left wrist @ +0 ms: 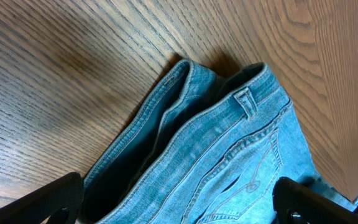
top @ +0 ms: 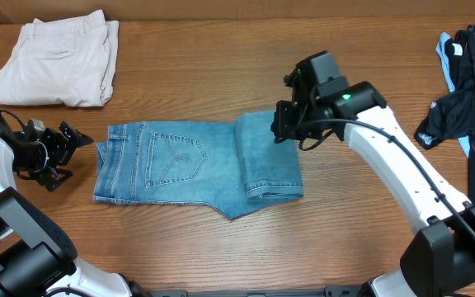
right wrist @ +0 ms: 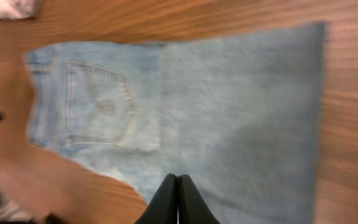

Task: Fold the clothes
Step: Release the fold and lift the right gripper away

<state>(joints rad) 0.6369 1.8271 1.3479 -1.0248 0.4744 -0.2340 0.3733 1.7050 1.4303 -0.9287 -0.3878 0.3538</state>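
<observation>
Overhead: light blue jeans (top: 196,169) folded mid-counter (top: 221,74), waistband (top: 105,161) to the left, a back pocket (top: 174,154) facing up, legs doubled over at the right into a thicker band. Left gripper (top: 64,148) just off the waistband end, not touching the denim. Right gripper (top: 285,122) over the upper right corner of the folded legs. Cream-beige trousers (top: 56,62) folded at the far left corner, well apart; black garment (top: 468,74) with white lettering at the right edge.

Left wrist: jaws released, dark fingertips spread wide at either lower corner, with the open waistband and a belt loop (left wrist: 244,102) between and beyond them, flat on the wood.

Right wrist: blurred. Jaws clenched, tips pressed together at the bottom middle, seemingly on nothing, though hard to tell through the blur. Denim spread beneath, pocket to the left, fold line down the middle.
</observation>
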